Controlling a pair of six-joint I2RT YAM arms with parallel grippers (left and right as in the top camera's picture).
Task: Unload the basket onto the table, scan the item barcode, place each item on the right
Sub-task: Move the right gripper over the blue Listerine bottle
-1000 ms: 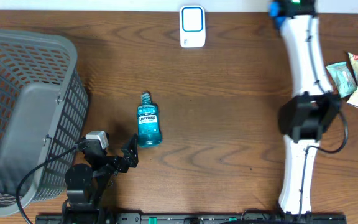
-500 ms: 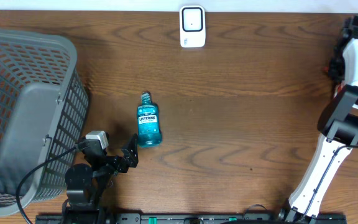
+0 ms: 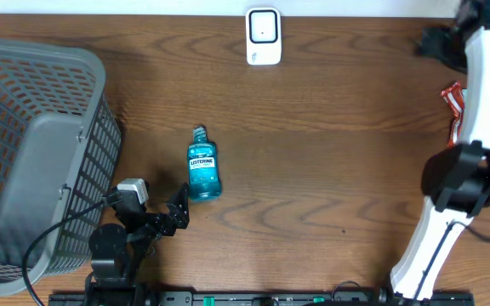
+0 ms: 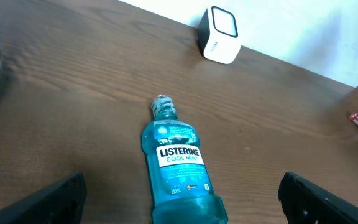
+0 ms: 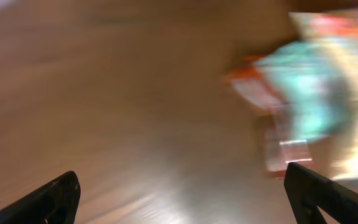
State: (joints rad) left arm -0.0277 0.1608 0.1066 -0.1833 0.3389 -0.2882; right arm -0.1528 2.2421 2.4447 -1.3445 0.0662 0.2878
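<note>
While bottle [image 3: 202,171] lay flat at centre-left of overhead frame, we kept left gripper [image 4: 179,199] spread and empty just below it; right gripper [image 5: 179,193] spread too, view blurred; best grasp bottle body, turn barcode toward scanner [image 3: 263,36] at top centre.

Overhead and left wrist views were evenly lit and sharp; the right wrist view was smeared by motion blur throughout.
</note>
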